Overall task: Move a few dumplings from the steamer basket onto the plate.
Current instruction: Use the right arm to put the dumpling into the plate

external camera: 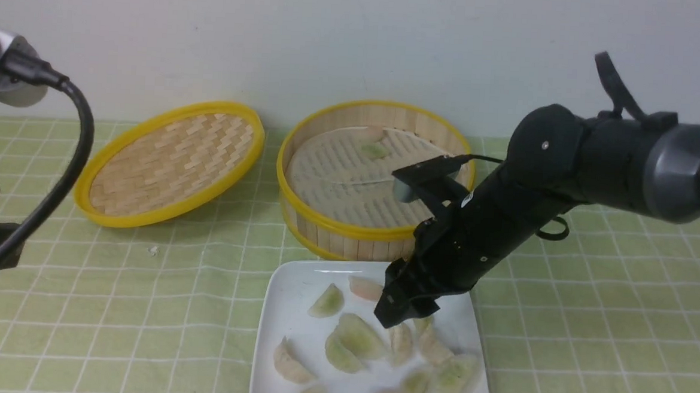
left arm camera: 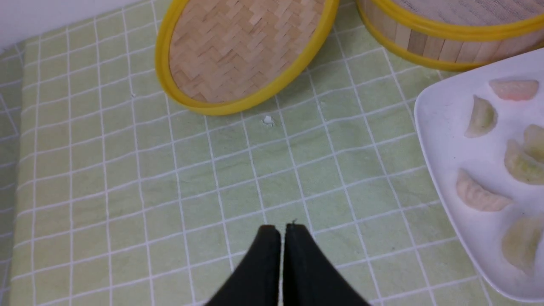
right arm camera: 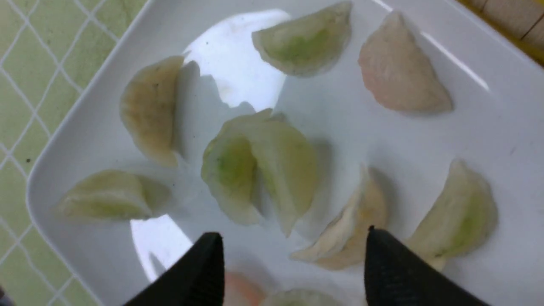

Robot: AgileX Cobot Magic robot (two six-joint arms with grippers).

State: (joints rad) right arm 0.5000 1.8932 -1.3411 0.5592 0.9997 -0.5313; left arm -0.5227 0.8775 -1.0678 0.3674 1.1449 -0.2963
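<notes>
The steamer basket [external camera: 324,222] stands at the back middle, with one green dumpling [external camera: 375,151] and a beige one behind it on its liner. The white plate [external camera: 288,289] sits in front of it and holds several dumplings [external camera: 357,336]. My right gripper [external camera: 402,316] hangs just above the plate, open and empty; in the right wrist view [right arm camera: 293,238] its jaws stand wide apart over a beige dumpling [right arm camera: 348,231] and the plate [right arm camera: 488,127]. My left gripper [left arm camera: 282,229] is shut and empty over the cloth, left of the plate [left arm camera: 437,123]. The basket wall shows in the left wrist view [left arm camera: 425,42].
The shallow woven lid [external camera: 172,160] leans at the back left, also in the left wrist view [left arm camera: 238,51]. A small white crumb [external camera: 153,249] lies on the green checked cloth [external camera: 608,306]. The wall is close behind the basket.
</notes>
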